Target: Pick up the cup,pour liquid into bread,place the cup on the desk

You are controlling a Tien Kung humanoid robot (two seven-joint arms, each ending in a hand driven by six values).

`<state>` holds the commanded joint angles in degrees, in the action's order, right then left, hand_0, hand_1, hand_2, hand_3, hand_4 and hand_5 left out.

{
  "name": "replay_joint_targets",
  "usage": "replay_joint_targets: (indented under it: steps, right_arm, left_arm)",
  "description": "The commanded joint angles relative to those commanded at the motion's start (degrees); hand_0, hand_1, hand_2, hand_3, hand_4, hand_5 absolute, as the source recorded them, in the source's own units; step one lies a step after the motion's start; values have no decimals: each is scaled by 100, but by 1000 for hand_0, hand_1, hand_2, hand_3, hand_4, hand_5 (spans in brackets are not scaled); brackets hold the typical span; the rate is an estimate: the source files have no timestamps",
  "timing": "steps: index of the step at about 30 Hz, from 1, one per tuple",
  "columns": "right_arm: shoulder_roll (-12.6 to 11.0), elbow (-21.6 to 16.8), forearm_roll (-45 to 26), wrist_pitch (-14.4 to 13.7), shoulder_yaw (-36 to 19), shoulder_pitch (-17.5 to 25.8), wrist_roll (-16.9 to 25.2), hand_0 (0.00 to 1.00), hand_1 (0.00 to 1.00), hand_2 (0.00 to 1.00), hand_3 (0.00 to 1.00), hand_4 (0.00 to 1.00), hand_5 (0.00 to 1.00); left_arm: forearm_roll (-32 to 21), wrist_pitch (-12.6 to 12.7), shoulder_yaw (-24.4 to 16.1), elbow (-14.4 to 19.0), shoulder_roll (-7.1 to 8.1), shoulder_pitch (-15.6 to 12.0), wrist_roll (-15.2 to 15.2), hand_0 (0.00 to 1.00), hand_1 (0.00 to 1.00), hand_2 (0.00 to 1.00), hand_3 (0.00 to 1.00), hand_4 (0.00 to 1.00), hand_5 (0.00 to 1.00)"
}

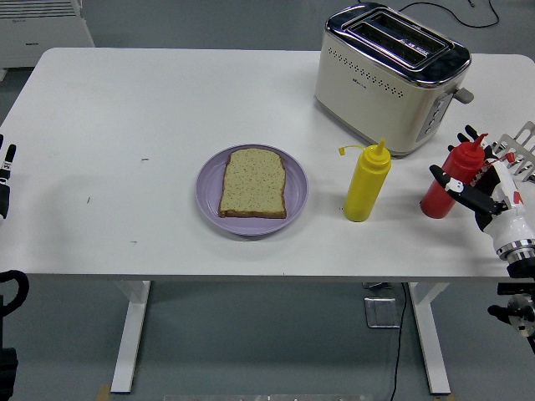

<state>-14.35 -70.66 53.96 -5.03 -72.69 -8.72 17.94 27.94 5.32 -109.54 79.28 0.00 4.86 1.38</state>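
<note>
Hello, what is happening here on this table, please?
The robot's right hand is at the red squeeze bottle, fingers spread around it but not visibly closed, and the bottle stands upright on the table. A yellow squeeze bottle stands to its left. A slice of bread lies on a purple plate, with nothing poured on it yet. A toaster stands behind. The left hand rests at the table's left edge.
</note>
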Motion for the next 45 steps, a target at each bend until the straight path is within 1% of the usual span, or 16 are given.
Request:
replay_joint_targets:
  steps: [1, 2, 7, 8, 13, 14, 19, 20, 25, 26, 31, 37, 38, 43, 44, 45]
  right_arm:
    - [9, 17, -71, -80, 35, -19, -11, 893, 834, 860, 932, 880, 163]
    - [13, 24, -101, -114, 48, -27, -15, 784, 723, 682, 805, 875, 162]
    - [72, 84, -401, -545, 197, -134, -36, 784, 723, 682, 805, 875, 162]
    - [81, 87, -417, -579, 211, -147, -42, 678, 615, 565, 708, 873, 167]
    - [135, 84, -570, -728, 287, -224, -82, 678, 615, 565, 708, 873, 167]
    - [141, 81, -610, -752, 308, -239, -84, 452, 456, 457, 578, 867, 172]
    - [183, 72, -864, -952, 410, -312, -64, 452, 456, 457, 578, 867, 172]
    - [200, 78, -986, -1037, 430, -329, -36, 243, 283, 367, 445, 853, 172]
    - [239, 86, -1362, -1238, 495, -377, 62, 243, 283, 367, 445, 853, 172]
    - [247, 96, -1447, -1257, 505, -387, 74, 171, 226, 331, 390, 826, 172]
    - [265, 115, -1695, -1260, 517, -404, 90, 171, 226, 331, 390, 826, 172]
    - [261, 51, -2022, -1252, 482, -413, 127, 148, 215, 324, 381, 792, 174]
    - [260, 26, -2075, -1256, 462, -415, 139, 123, 161, 316, 376, 791, 184]
    - [241, -116, -2182, -1266, 341, -430, 168, 123, 161, 316, 376, 791, 184]
    - [240, -122, -2184, -1267, 336, -431, 169, 53, 122, 277, 358, 792, 197]
    - [227, -188, -2184, -1270, 277, -438, 161, 53, 122, 277, 358, 792, 197]
  left_arm:
    - [0, 0, 0, -1, 0, -2, 1, 780, 732, 729, 660, 517, 942]
    - [0, 1, 1, -2, 0, -2, 1, 779, 732, 729, 660, 517, 942]
    - [-2, 1, -1, -3, 0, -7, 3, 779, 732, 729, 660, 517, 942]
    - [-3, 1, -2, -3, 0, -6, 3, 781, 732, 728, 660, 516, 942]
    - [-6, 5, -30, -4, 0, 0, 3, 781, 732, 728, 660, 516, 942]
    - [-6, 6, -37, -4, 0, 1, 3, 781, 732, 728, 660, 517, 942]
    - [-9, 7, -65, -2, 0, 6, 4, 781, 732, 728, 660, 517, 942]
    - [-9, 6, -69, -1, 0, 7, 4, 781, 732, 728, 660, 517, 942]
    - [-10, 6, -78, -2, 0, 14, 4, 781, 732, 728, 660, 517, 942]
    - [-10, 6, -82, -2, 0, 14, 4, 781, 732, 728, 660, 518, 942]
    - [-11, 5, -89, 0, 0, 20, 3, 781, 732, 728, 660, 518, 942]
    - [-9, 5, -101, -2, 0, 23, 2, 781, 732, 728, 660, 517, 942]
    - [-9, 5, -102, -2, 0, 22, 2, 781, 732, 728, 660, 518, 942]
    - [-8, 4, -105, -3, 0, 20, 2, 781, 732, 728, 660, 518, 942]
    - [-8, 4, -105, -2, 0, 20, 2, 780, 732, 728, 660, 517, 942]
    - [-8, 5, -105, -4, 0, 19, 2, 780, 732, 728, 660, 517, 942]
